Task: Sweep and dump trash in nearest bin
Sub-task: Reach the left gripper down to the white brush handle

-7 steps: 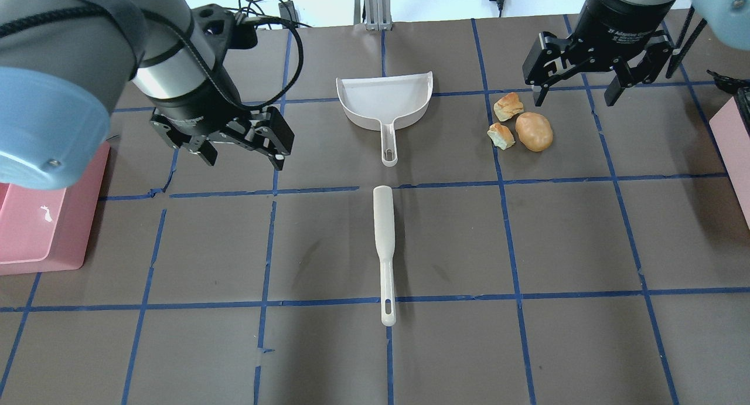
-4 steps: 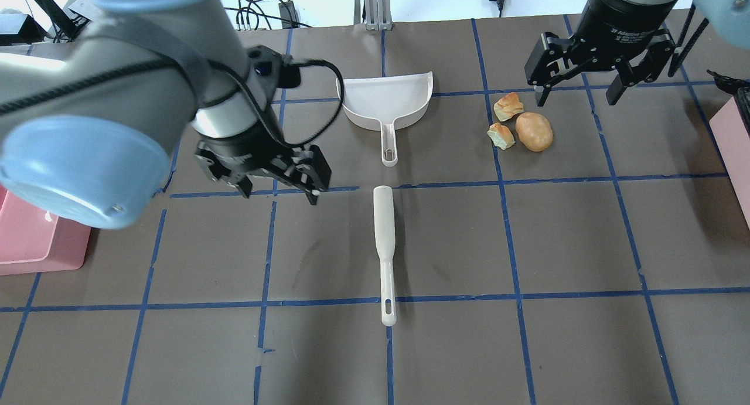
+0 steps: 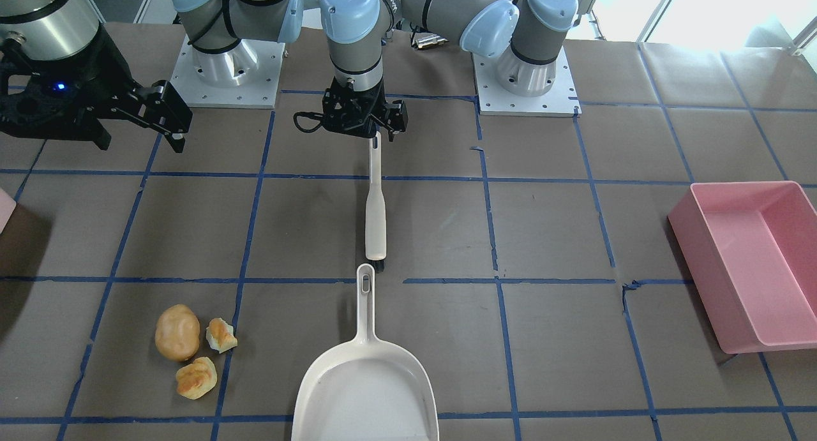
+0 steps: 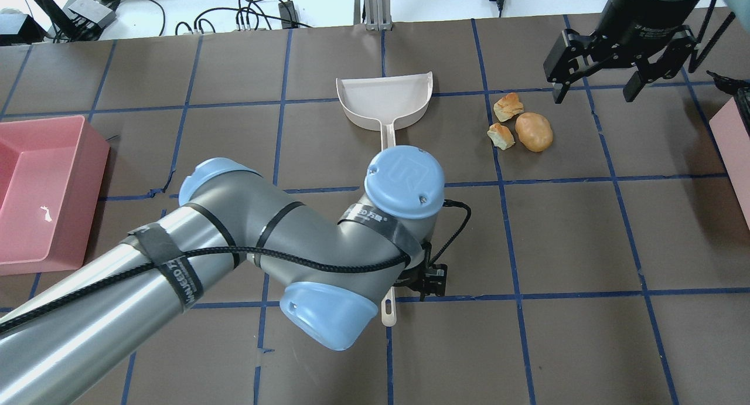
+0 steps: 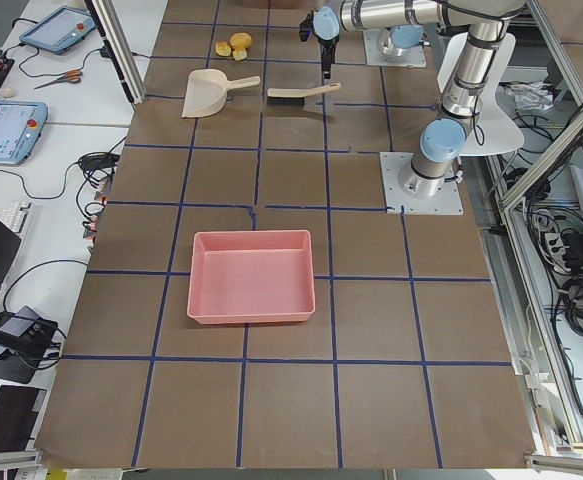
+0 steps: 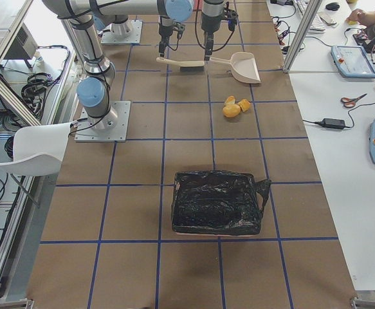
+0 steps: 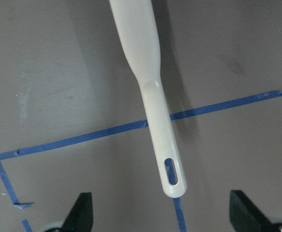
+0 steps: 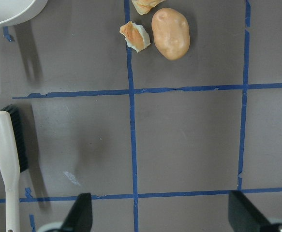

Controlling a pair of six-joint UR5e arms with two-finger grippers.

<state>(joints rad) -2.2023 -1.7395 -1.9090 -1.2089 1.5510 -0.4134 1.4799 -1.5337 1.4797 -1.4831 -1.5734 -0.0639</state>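
Trash (image 4: pixel 521 126), a potato and two bread chunks, is seen far right on the counter (image 4: pixel 586 235), near the pink bin (image 4: pixel 735 159) at the right edge. Overhead, the left fingers (image 7: pixel 82 215) are hidden by the arm. In the wrist view they are shown spread wide on either side of the brush (image 7: pixel 150 72) handle's end, not touching it. The right fingers (image 4: pixel 555 82) are held wide just beyond the trash.
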